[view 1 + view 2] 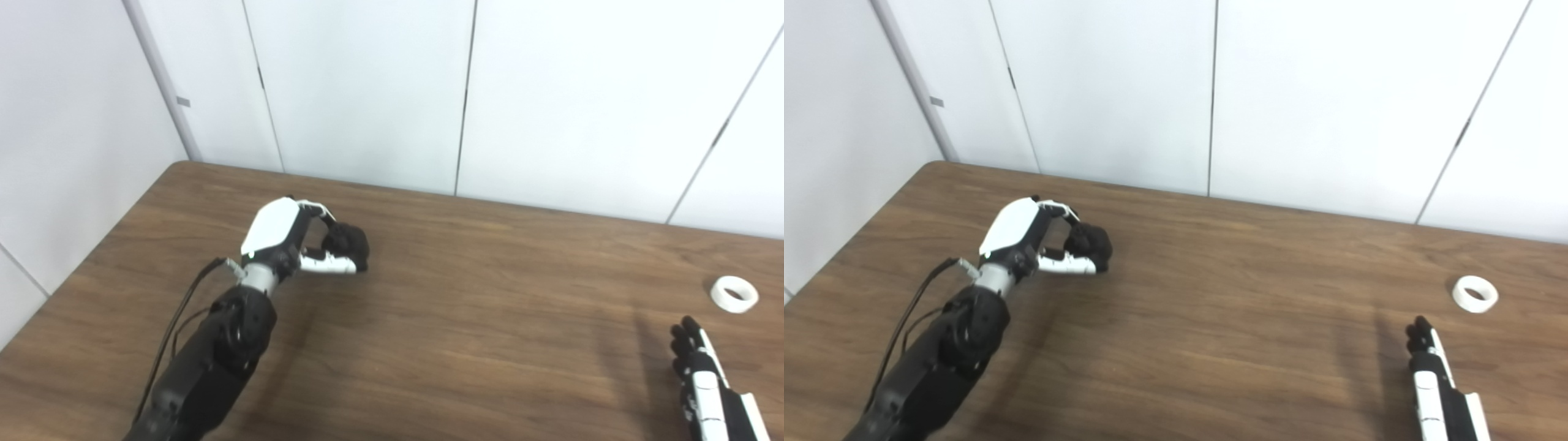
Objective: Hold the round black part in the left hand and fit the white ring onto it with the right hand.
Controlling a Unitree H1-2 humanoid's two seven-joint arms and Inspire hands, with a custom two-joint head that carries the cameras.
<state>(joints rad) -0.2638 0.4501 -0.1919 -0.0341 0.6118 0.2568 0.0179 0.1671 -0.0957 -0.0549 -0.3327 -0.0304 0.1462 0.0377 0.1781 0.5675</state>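
My left hand (300, 239) is at the left middle of the wooden table (465, 318), with its fingers and thumb closed around the round black part (350, 244), which shows between them. The same hand (1041, 242) and part (1092, 245) appear in the right eye view. The white ring (734, 294) lies flat on the table at the far right, also in the right eye view (1474, 293). My right hand (704, 380) is low at the right edge, a little in front of the ring, fingers straight and apart, holding nothing.
White wall panels (367, 92) stand behind the table's far edge and along its left side. A black cable (177, 318) runs along my left forearm.
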